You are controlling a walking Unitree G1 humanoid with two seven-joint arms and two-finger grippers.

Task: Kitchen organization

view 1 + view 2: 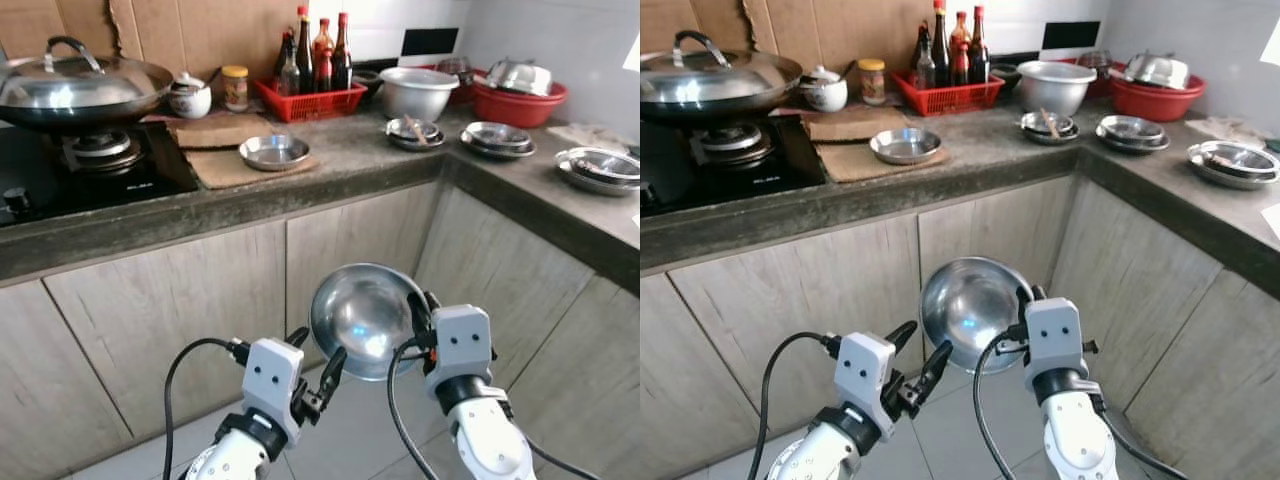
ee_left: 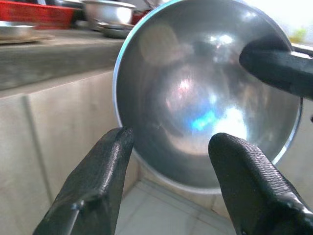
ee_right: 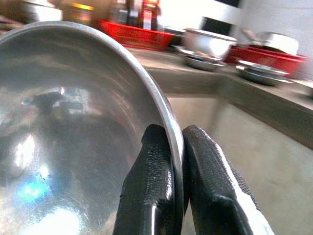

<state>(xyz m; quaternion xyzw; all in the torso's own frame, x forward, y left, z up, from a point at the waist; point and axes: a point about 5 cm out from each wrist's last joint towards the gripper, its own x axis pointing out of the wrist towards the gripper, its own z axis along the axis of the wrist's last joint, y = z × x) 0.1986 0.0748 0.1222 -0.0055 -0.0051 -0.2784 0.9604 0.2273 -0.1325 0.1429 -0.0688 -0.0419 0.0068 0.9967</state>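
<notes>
Grey stone counter (image 1: 400, 165), right gripper (image 1: 420, 318) fingers pinching round shiny steel bowl (image 1: 365, 312) rim, left gripper (image 1: 318, 372) fingers spread.

The shiny bowl (image 1: 365, 318) sits right in front of the left gripper (image 1: 318, 368), blocking its way. Behind the bowl stand cupboard doors (image 1: 360, 240). Beside both grippers is open air.
</notes>
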